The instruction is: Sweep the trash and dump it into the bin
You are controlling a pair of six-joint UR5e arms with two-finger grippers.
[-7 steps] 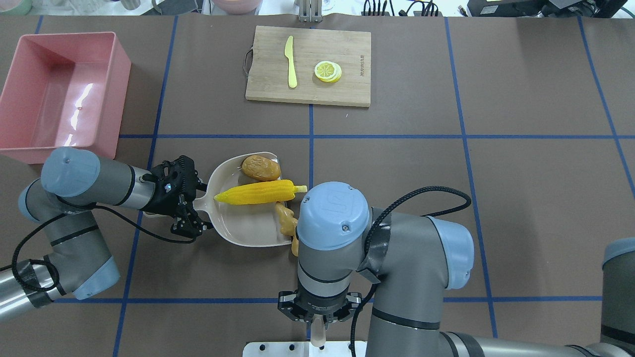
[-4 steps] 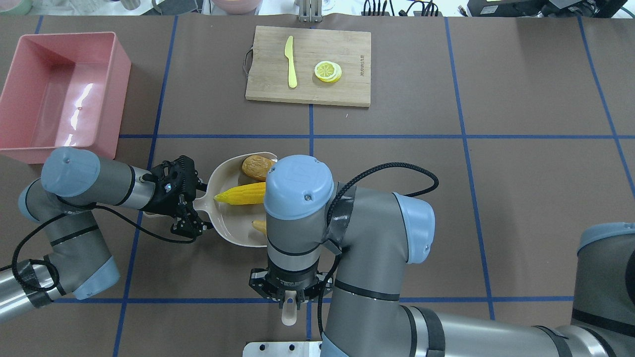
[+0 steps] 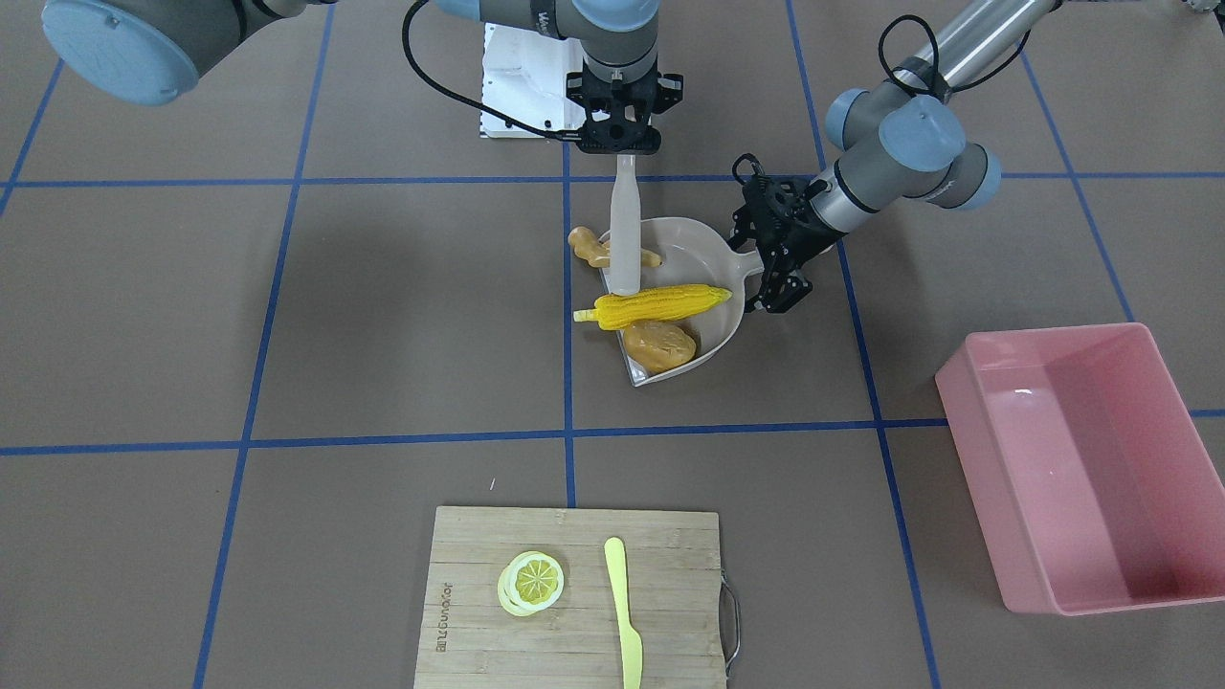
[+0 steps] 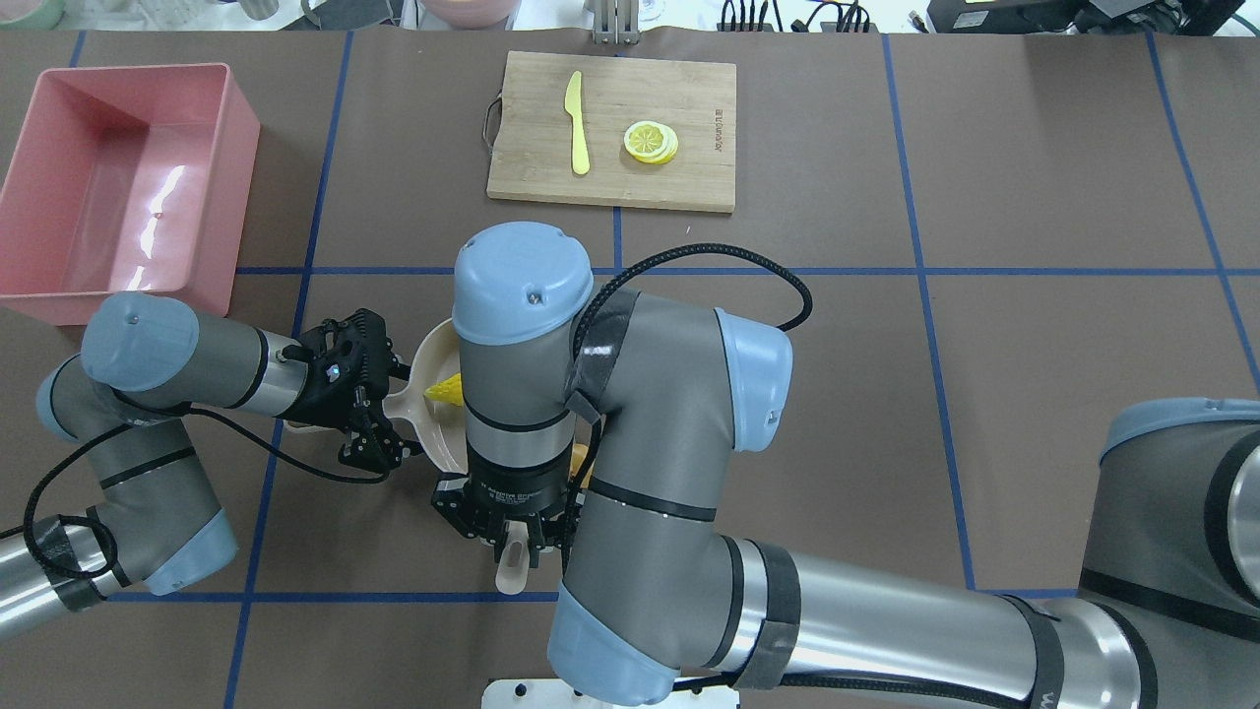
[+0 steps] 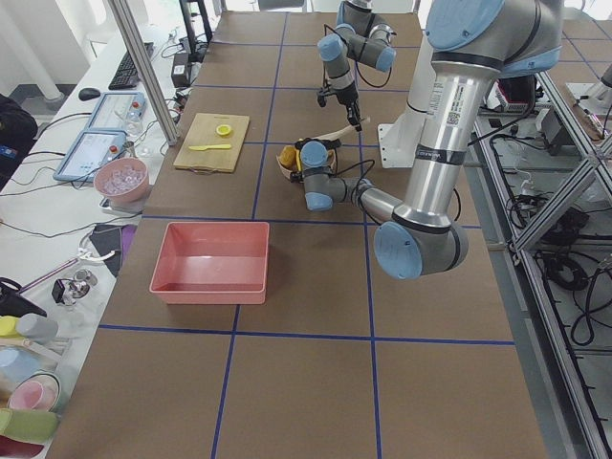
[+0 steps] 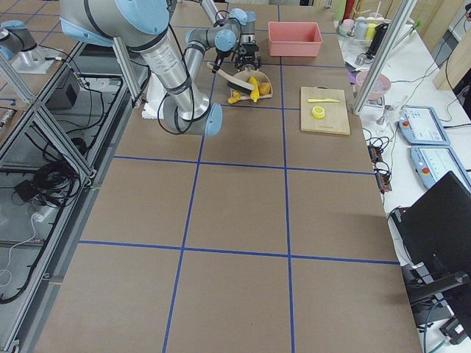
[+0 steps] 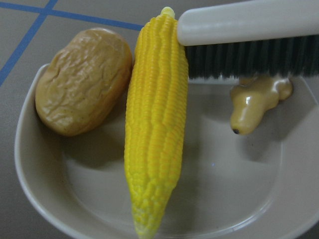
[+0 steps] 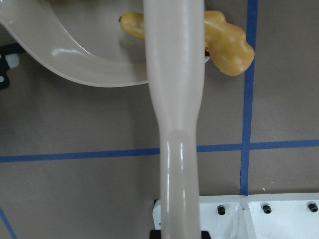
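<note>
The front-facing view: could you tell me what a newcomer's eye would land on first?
Probably the bright yellow corn cob lying across the beige dustpan near the table's middle, with the brown potato beside it. Next, the pale brush held by the right claw, pressing the ginger root at the pan's lip. The big pink bin sits empty, off to one side.

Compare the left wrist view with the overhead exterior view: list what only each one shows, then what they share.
Only the left wrist view shows the potato, the brush's dark bristles, and the whole corn cob.

Only the overhead view shows the bin, the cutting board with knife and lemon slice, the left gripper on the dustpan's handle, and the right gripper.

Both show the dustpan; overhead, the right arm hides most of it, leaving only the cob's tip and a bit of the ginger root.
</note>
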